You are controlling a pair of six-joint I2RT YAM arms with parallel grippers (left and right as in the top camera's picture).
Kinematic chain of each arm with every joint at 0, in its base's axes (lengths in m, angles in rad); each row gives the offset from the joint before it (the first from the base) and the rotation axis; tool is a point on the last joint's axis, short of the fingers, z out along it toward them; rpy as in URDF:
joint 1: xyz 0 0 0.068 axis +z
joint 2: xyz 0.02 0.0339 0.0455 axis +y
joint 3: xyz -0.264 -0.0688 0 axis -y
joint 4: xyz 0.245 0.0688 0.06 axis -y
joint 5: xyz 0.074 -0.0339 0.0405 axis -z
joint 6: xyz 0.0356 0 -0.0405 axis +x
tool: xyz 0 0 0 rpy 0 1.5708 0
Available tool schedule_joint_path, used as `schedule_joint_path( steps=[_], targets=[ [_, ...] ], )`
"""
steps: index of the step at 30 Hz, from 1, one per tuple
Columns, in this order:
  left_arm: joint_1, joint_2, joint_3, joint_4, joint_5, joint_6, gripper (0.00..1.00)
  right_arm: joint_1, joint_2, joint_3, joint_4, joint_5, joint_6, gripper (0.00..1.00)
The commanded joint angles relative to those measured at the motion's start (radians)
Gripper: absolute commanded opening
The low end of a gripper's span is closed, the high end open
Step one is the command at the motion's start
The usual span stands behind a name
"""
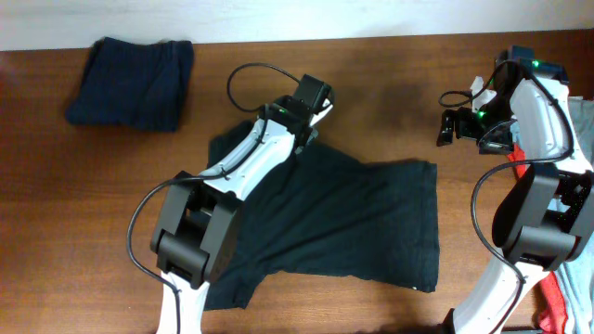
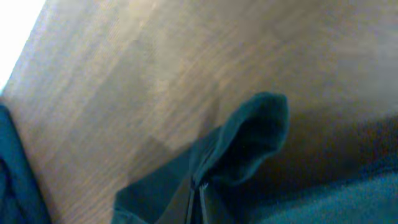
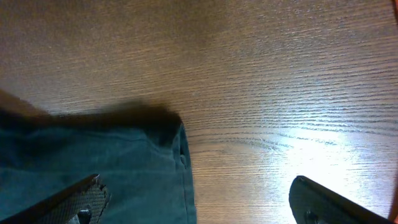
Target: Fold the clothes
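The left jaws are pressed together, pinching a raised fold of the black, soft-fabric short-sleeved T-shirt (image 2: 249,143). The pinched cloth stands up in a peak just ahead of them, over the brown wooden desk (image 2: 186,62). The right jaws are spread wide and hold nothing. A hemmed corner of the shirt lies below them, under one finger (image 3: 81,200) and reaching to mid-gap; contact cannot be judged.

Only the left wrist view shows the pinch, since the overhead hides it under the left arm (image 1: 269,148). The overhead shows the shirt lying spread flat behind the left jaws, a folded navy garment (image 1: 135,83) well apart from them, and a red cloth (image 1: 557,311) behind the right jaws.
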State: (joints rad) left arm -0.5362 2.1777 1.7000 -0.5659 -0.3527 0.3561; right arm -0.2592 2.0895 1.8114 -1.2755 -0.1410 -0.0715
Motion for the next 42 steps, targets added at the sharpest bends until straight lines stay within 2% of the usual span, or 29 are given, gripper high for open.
schedule_joint_path(
  steps=[1, 13, 14, 20, 21, 23, 25, 28, 30, 32, 35, 39, 42],
  targets=[
    [0.033, 0.008, 0.023, 0.050, -0.022, 0.002, 0.05, 0.002, -0.024, 0.016, 0.000, -0.005, 0.001, 0.99],
    [0.060, 0.011, 0.023, 0.269, 0.032, 0.043, 0.06, 0.002, -0.024, 0.016, 0.000, -0.005, 0.001, 0.98],
    [0.060, 0.013, 0.023, 0.278, 0.044, 0.043, 0.09, 0.002, -0.024, 0.016, 0.000, -0.005, 0.001, 0.99],
    [0.062, 0.065, 0.023, 0.341, 0.084, 0.043, 0.11, 0.002, -0.024, 0.016, 0.000, -0.005, 0.001, 0.98],
    [0.065, 0.075, 0.023, 0.351, 0.083, 0.044, 0.14, 0.002, -0.024, 0.016, 0.000, -0.005, 0.001, 0.98],
    [0.072, 0.082, 0.023, 0.347, 0.075, 0.093, 0.18, 0.002, -0.024, 0.016, 0.000, -0.005, 0.001, 0.99],
    [0.076, 0.061, 0.044, 0.288, -0.016, 0.114, 0.23, 0.002, -0.024, 0.016, 0.000, -0.005, 0.001, 0.98],
    [0.076, 0.023, 0.114, 0.126, -0.003, 0.113, 0.26, 0.002, -0.024, 0.016, 0.000, -0.005, 0.001, 0.99],
    [0.082, 0.002, 0.176, -0.009, 0.053, 0.113, 0.29, 0.002, -0.024, 0.016, 0.000, -0.005, 0.001, 0.99],
    [0.103, -0.002, 0.229, -0.117, 0.135, 0.114, 0.45, 0.002, -0.024, 0.016, 0.000, -0.005, 0.001, 0.99],
    [0.162, -0.001, 0.243, -0.188, 0.325, 0.113, 0.50, 0.002, -0.024, 0.016, 0.000, -0.005, 0.001, 0.98],
    [0.240, 0.010, 0.242, -0.236, 0.472, 0.123, 0.53, 0.002, -0.024, 0.016, 0.000, -0.005, 0.001, 0.99],
    [0.274, 0.016, 0.234, -0.251, 0.536, 0.191, 0.54, 0.002, -0.024, 0.016, 0.000, -0.005, 0.001, 0.99]
  ],
)
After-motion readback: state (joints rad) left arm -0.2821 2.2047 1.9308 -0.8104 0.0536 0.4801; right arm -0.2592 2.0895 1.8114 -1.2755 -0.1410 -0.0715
